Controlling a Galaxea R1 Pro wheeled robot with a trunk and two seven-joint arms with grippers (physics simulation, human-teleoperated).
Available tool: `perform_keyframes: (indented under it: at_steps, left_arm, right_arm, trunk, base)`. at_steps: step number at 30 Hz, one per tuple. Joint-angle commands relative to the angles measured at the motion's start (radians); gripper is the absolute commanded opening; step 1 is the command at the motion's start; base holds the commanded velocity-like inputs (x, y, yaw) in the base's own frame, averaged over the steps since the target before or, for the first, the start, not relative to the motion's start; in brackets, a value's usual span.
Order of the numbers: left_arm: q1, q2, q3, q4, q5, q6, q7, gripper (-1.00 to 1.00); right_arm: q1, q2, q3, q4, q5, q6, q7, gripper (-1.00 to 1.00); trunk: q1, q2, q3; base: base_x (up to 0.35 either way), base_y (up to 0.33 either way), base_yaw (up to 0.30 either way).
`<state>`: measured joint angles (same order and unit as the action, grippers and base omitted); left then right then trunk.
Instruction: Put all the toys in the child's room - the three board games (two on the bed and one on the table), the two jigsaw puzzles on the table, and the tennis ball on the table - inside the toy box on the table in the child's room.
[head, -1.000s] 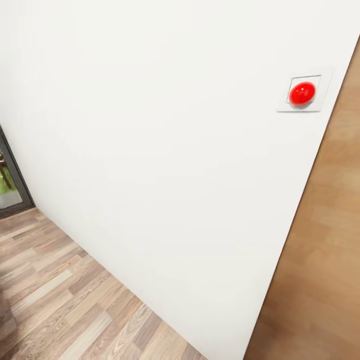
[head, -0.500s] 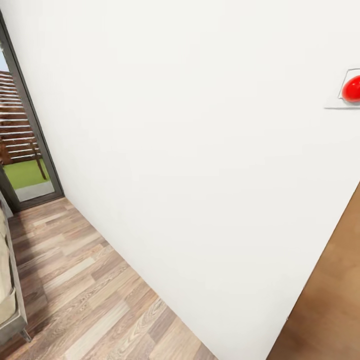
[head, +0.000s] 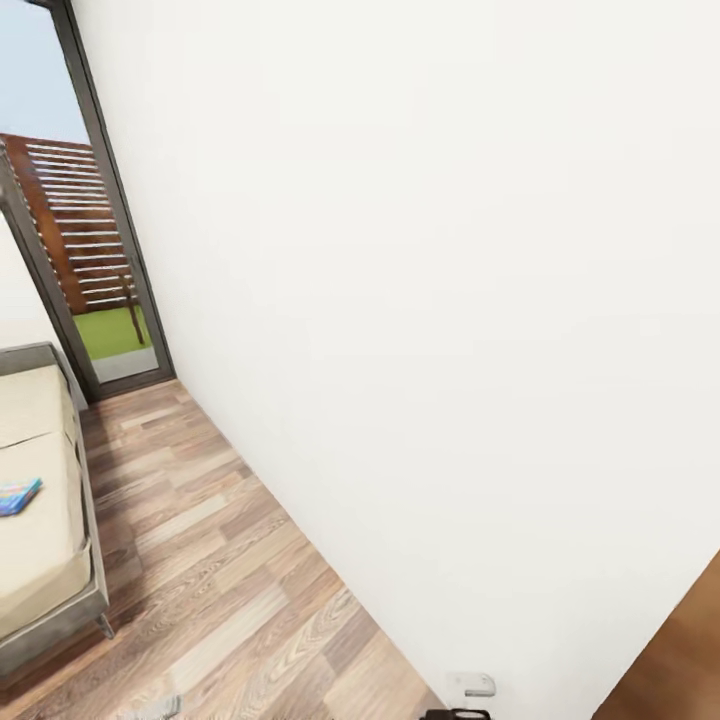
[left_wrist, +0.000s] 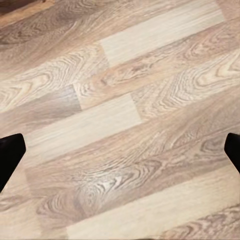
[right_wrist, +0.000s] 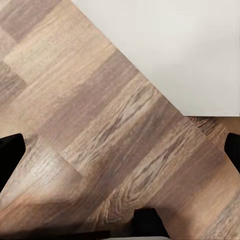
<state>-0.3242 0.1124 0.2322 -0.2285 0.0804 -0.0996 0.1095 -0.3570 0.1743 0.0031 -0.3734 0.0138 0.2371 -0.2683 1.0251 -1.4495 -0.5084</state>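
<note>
Item: left claw (left_wrist: 120, 150). My two black fingertips (left_wrist: 10, 155) sit far apart with nothing between them; under them lies the floor (left_wrist: 125, 100), wood-grain laminate in pale and mid-brown planks, matte, with swirling knots.

Item: right claw (right_wrist: 120, 150). Spread wide as well and holding nothing, one dark tip at each side. Beneath it the floor runs in darker brown planks, and just past the tips stands the wall (right_wrist: 170, 45), smooth, plain white, meeting the planks in a straight edge.

Item: bed (head: 45, 500), seen from my head, well off to the left of both claws. Plain beige mattress, soft-cornered, in a thin grey frame on a small leg.

Item: board game (head: 18, 495). Small, flat, blue printed box lying on the mattress, near its outer edge.

Item: glass door (head: 95, 250), beyond the bed. Dark slim frame; through it a slatted brown fence and green grass.

Item: my right arm. Small white piece of it, low in front of the wall.
</note>
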Motion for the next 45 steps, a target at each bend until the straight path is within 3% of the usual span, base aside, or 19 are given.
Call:
perform_keyframes:
  at_steps: [1, 10, 14, 25, 45]
  left_arm:
    - [-0.001, 0.001, -0.007, -0.001, 0.007, -0.008, 0.000, 1.00]
    - [-0.001, -0.001, -0.013, -0.003, 0.002, -0.023, -0.006, 1.00]
    - [-0.001, -0.001, -0.013, 0.000, 0.002, -0.064, -0.005, 1.00]
    - [-0.001, -0.003, -0.013, 0.001, 0.004, -0.089, -0.003, 1.00]
    - [-0.001, -0.004, -0.013, 0.001, 0.004, -0.091, -0.002, 1.00]
  right_arm:
    - [0.000, 0.000, 0.002, -0.001, 0.002, 0.004, -0.003, 1.00]
    - [0.001, 0.000, 0.003, 0.001, -0.002, -0.040, 0.002, 1.00]
    - [0.002, 0.000, 0.004, 0.002, -0.005, -0.078, 0.003, 1.00]
    - [0.003, 0.000, 0.004, 0.002, -0.003, -0.103, 0.003, 1.00]
    - [0.003, 0.000, 0.006, 0.028, 0.002, -0.142, 0.003, 1.00]
  trunk:
    - [0.000, -0.001, -0.002]
    - [0.000, -0.001, -0.004]
    - [0.000, -0.001, -0.004]
    - [0.000, -0.001, -0.004]
    - [0.000, -0.001, -0.004]
  base:
    - [0.000, 0.000, 0.196]
    - [-0.086, 0.046, 0.056]
    - [-0.077, 0.043, 0.005]
    - [-0.008, 0.041, 0.015]
    - [0.000, 0.054, 0.266]
